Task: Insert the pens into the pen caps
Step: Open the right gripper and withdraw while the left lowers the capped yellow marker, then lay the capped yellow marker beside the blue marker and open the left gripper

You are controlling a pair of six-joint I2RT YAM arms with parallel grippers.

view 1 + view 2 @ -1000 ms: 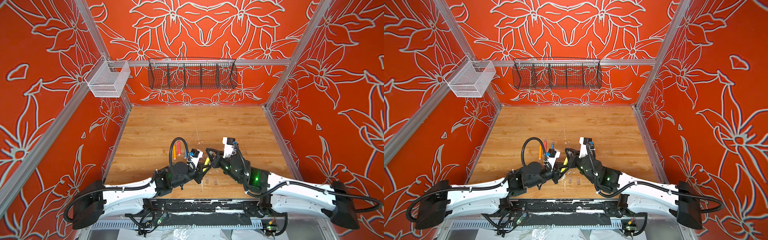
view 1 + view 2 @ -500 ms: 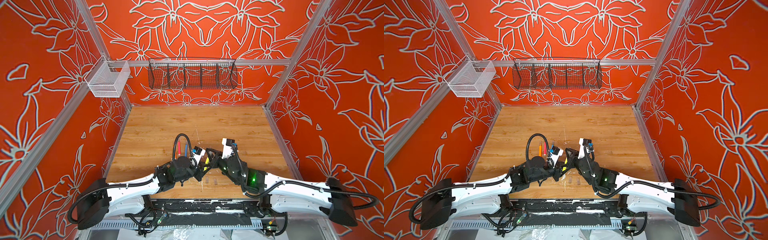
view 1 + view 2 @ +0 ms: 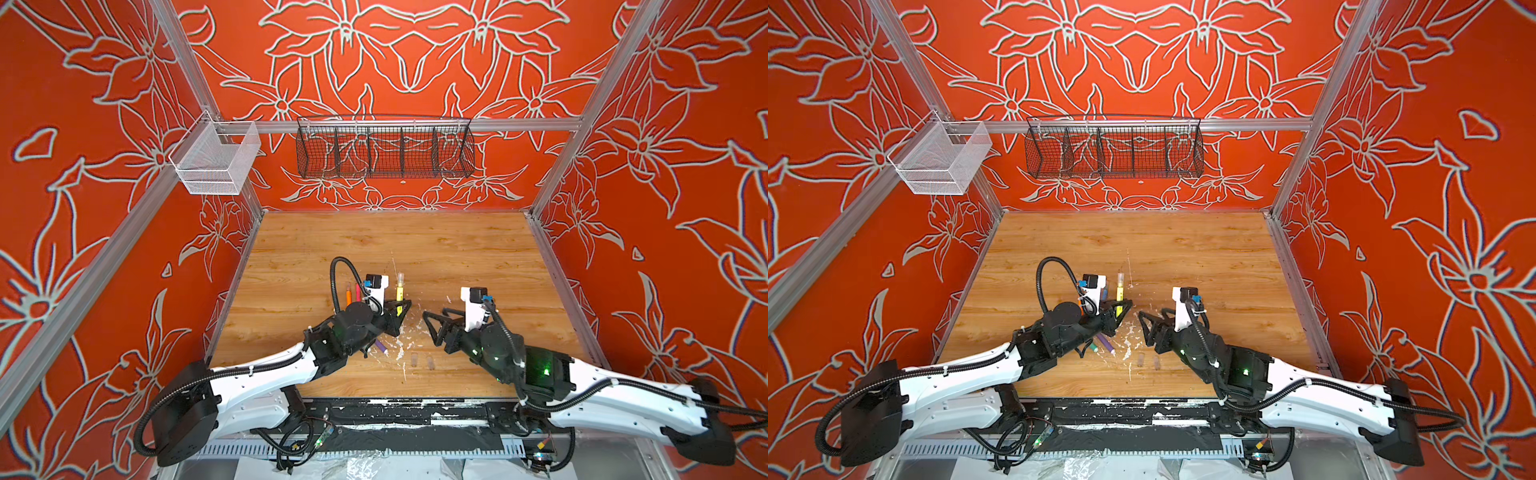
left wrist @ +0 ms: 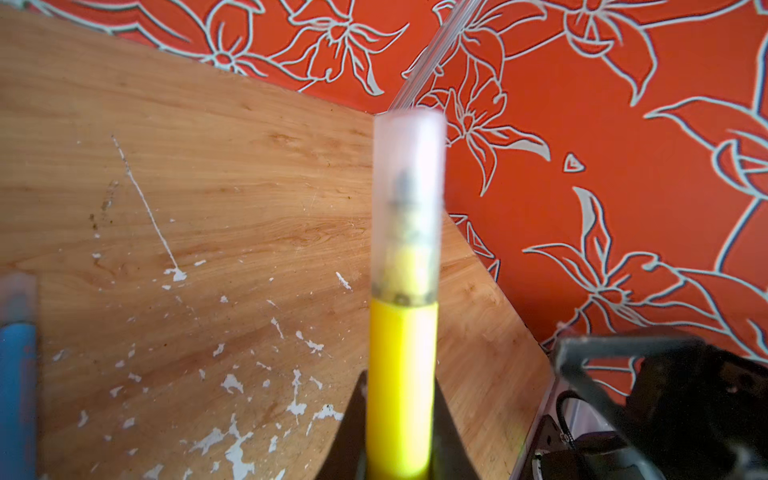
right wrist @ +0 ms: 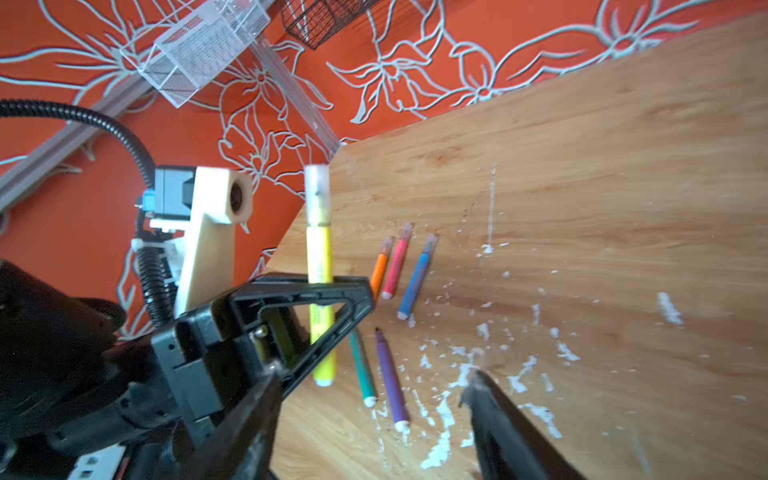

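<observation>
Orange floral walls enclose a wooden worktop [image 3: 457, 249]. Left jaws are clamped on the yellow pen [image 5: 319, 257], raised off the worktop, its cap [image 4: 409, 199] already seated. Right jaws are spread wide, empty, well apart. Orange pen [image 5: 379, 270], pink-red pen [image 5: 395, 266] and blue pen [image 5: 413, 282] are seen capped, lying together. Green pen [image 5: 362, 370] and purple pen [image 5: 390, 378] are left uncapped; two loose caps [image 3: 414, 360] lie near.

Both arms stretch forward and inward, forearms low, their grippers near each other but apart: the left gripper [image 3: 401, 309] pinched tight on a yellow pen [image 3: 399, 291], the right gripper [image 3: 430, 328] with jaws spread wide.
</observation>
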